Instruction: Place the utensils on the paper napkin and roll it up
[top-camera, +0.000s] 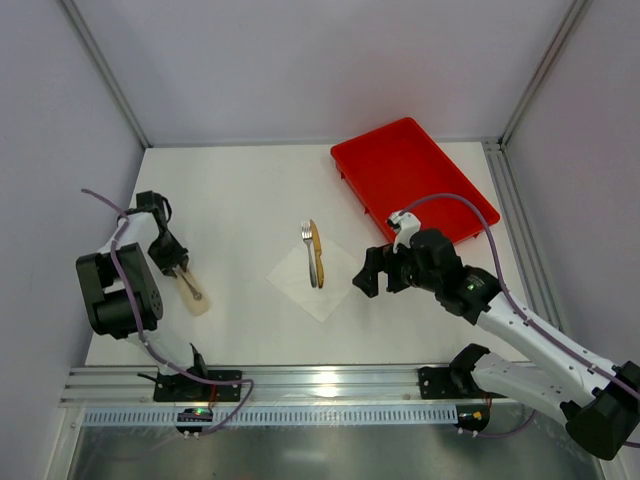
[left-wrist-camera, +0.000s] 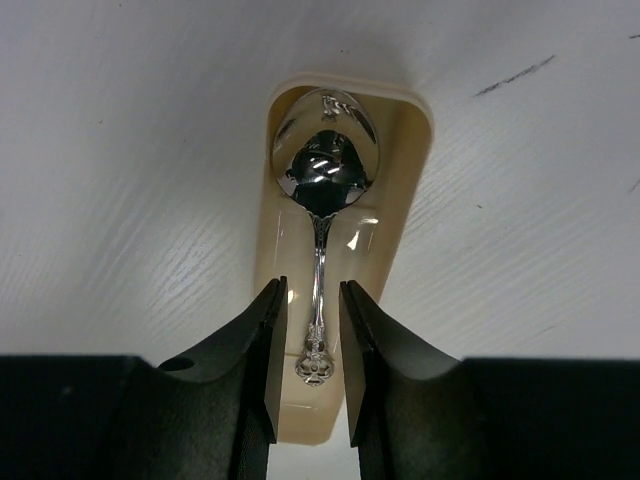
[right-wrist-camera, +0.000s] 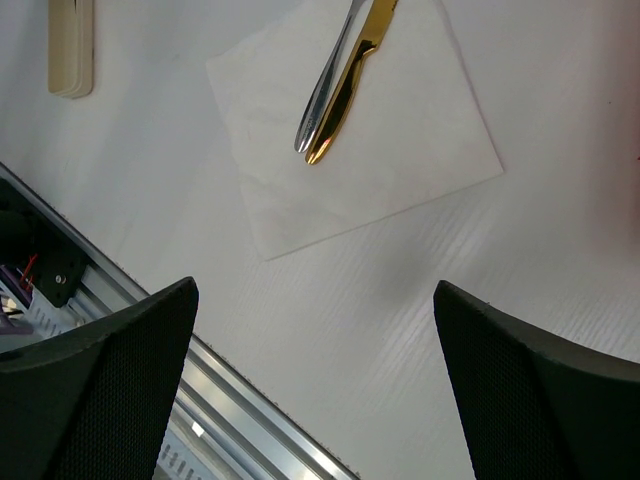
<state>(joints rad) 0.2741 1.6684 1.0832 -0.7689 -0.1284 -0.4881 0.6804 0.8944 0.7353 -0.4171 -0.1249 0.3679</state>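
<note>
From above, the left claw (top-camera: 178, 266) is hanging over the handle end of a spoon (top-camera: 192, 289), which is lying on a cream holder (top-camera: 198, 301) at the left side of the white worktop (top-camera: 230, 200). Near the middle, the paper napkin (top-camera: 316, 280) is lying flat, turned like a diamond. A fork (top-camera: 307, 248) and a gold knife (top-camera: 317, 256) are resting side by side on its upper part, their heads reaching past its far edge. The right claw (top-camera: 366, 272) is hovering just beside the napkin's right corner with its jaws spread wide and holding nothing. A red tray (top-camera: 412, 172) is sitting at the far right.

From the left wrist, the left claw (left-wrist-camera: 312, 372) is straddling the spoon's (left-wrist-camera: 322, 175) handle. Its fingers (left-wrist-camera: 255, 390) are standing narrowly apart, with a sliver of holder (left-wrist-camera: 405, 190) showing on each side of the handle, so they are not gripping it.

From the right wrist, the right claw (right-wrist-camera: 315, 385) is gaping fully open above bare worktop. The napkin (right-wrist-camera: 400, 150) is lying beyond it, carrying the fork (right-wrist-camera: 325, 100) and knife (right-wrist-camera: 348, 95). The holder's (right-wrist-camera: 70, 50) end is showing at top left.
</note>
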